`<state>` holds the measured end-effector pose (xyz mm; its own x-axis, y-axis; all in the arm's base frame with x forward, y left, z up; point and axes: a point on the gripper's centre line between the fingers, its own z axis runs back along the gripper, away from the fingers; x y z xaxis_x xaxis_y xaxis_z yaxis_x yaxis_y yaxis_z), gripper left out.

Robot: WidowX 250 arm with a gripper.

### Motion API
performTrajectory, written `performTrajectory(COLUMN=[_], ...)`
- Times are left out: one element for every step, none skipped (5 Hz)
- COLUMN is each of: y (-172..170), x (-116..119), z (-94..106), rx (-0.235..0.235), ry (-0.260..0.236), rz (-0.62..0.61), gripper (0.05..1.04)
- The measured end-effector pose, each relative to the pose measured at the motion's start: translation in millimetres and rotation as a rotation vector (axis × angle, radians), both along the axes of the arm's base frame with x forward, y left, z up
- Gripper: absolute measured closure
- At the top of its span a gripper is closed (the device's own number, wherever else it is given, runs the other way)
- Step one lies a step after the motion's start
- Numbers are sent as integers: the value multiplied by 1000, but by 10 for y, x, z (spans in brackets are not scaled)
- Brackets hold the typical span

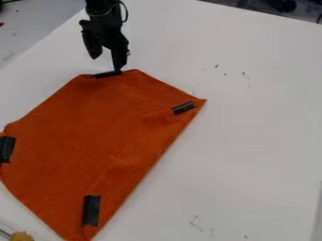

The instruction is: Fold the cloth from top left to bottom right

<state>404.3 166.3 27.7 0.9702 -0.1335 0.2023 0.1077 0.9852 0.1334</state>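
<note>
– where do we find the orange cloth (107, 122)?
– we have it spread out on the white table (252, 141), across the left and middle of our view, with its lower end reaching the bottom edge.
– and the end effector (106, 64)?
– we see it hanging down from the upper left, right at the cloth's top end. its two fingers are spread apart, so we'd call it released, with nothing held between them. one fingertip comes down by the black strip (108, 74) at that end; whether it touches, we can't tell.
– do we count other strips?
– three more: one near the right corner (183, 108), one by the left edge (6, 148), one towards the bottom (92, 210).
– anything else?
– we spot a small yellowish thing (21, 236) at the bottom left, partly cut off, and some dark marks on the table.
</note>
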Motion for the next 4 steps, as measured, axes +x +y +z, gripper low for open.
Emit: performTrajectory(y=[32,59,69,114], x=[95,151,185,310], z=[-141,-174,-194,-168], rx=[-28,-43,-49,-39], ry=[24,49,56,45], rz=[-14,-21,-23,-79], gripper=[120,229,469,711])
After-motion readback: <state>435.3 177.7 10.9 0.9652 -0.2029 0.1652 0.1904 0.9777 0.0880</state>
